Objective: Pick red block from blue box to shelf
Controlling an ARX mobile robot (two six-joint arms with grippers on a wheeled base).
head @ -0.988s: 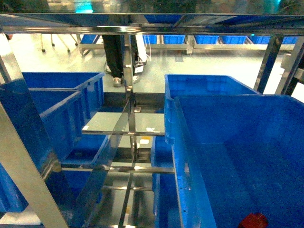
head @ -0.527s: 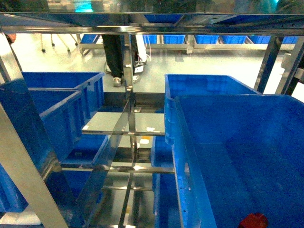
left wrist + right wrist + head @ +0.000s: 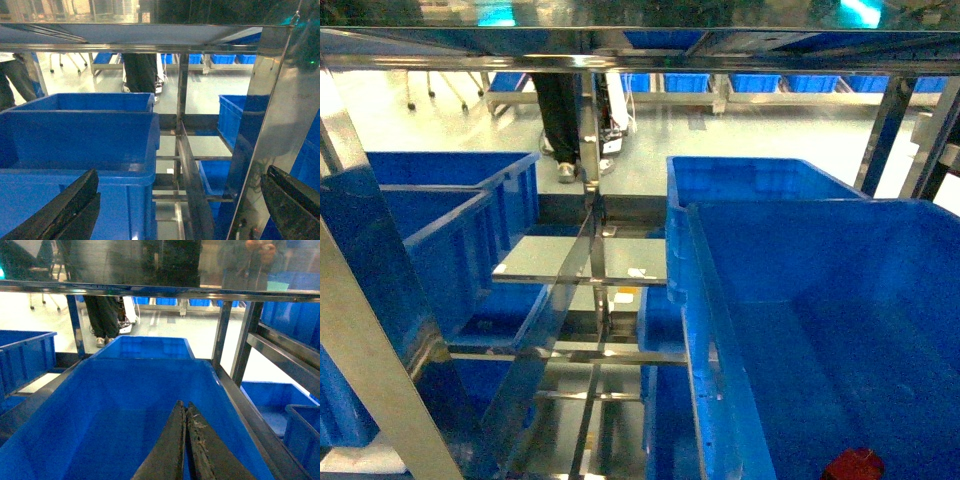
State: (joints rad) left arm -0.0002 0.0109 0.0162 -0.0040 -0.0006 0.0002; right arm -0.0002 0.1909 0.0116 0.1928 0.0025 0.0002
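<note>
Against the near wall of the large blue plastic box [image 3: 820, 330] lies the small glossy red block [image 3: 853, 466], unmoved over the last second. Right gripper [image 3: 185, 412] hovers above, jaws pressed together, empty; left gripper [image 3: 175, 200] gapes wide. Descent hasn't begun.

A warehouse or industrial storage floor: rows of blue plastic crates [image 3: 450, 235] sit on a stainless-steel shelf [image 3: 590, 180] with mirror-bright uprights and rails. Beyond the rack stretches a pale, glossy poured floor [image 3: 760, 130], where more blue crates [image 3: 755, 83] line low steel racks along the far side. A person's dark-trousered legs [image 3: 558, 115] stand in the aisle, near the wheeled base of a chair [image 3: 440, 90].
</note>
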